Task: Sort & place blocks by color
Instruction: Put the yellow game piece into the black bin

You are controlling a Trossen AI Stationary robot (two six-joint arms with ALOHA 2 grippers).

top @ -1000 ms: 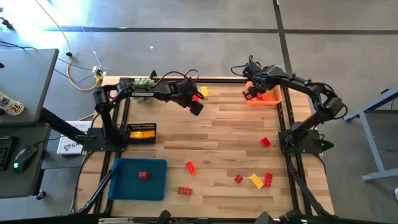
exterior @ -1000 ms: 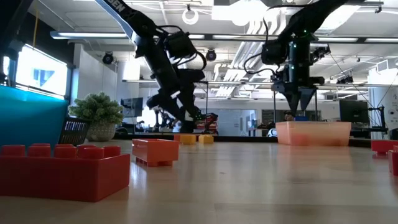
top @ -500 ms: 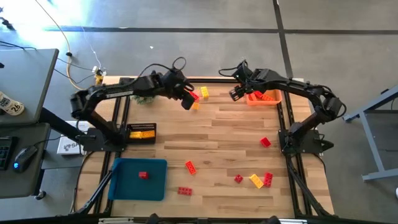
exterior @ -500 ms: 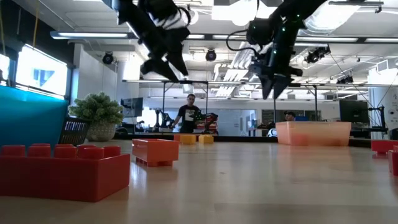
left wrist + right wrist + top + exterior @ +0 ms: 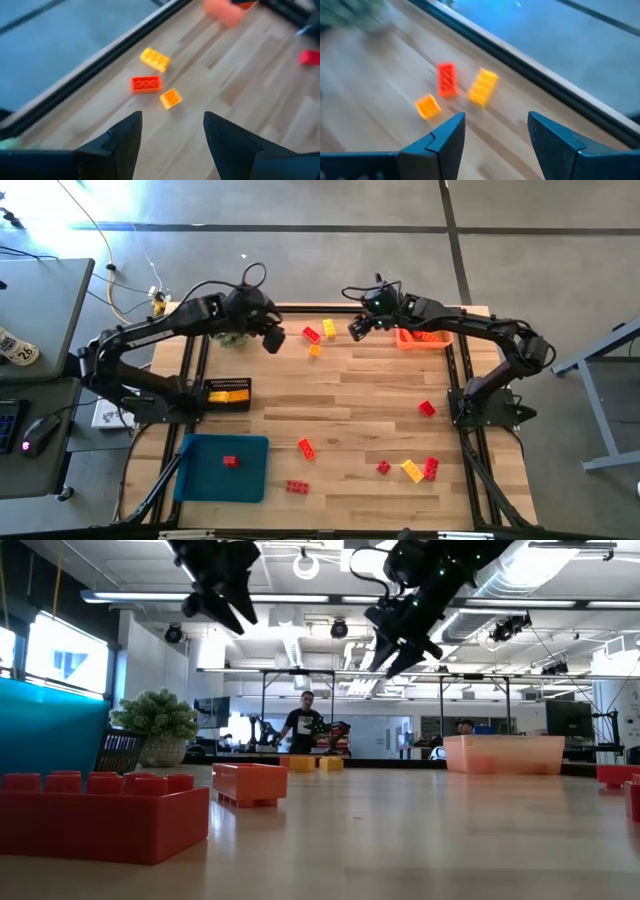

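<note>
A blue tray (image 5: 200,480) at the table's near left corner holds one red brick (image 5: 230,462). The left gripper (image 5: 273,340), jaws open and empty, is held over the far edge. Three studded bricks lie there: red (image 5: 311,334), orange (image 5: 314,350), yellow (image 5: 329,328). The right gripper (image 5: 356,329) is open, empty. The orange bin (image 5: 440,340) is partly hidden by its arm.

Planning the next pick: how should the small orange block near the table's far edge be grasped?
Come straight down on the orange block and pinch its two flat side walls. It lies flat, studs up, clear of the red block and yellow block nearby.
</note>
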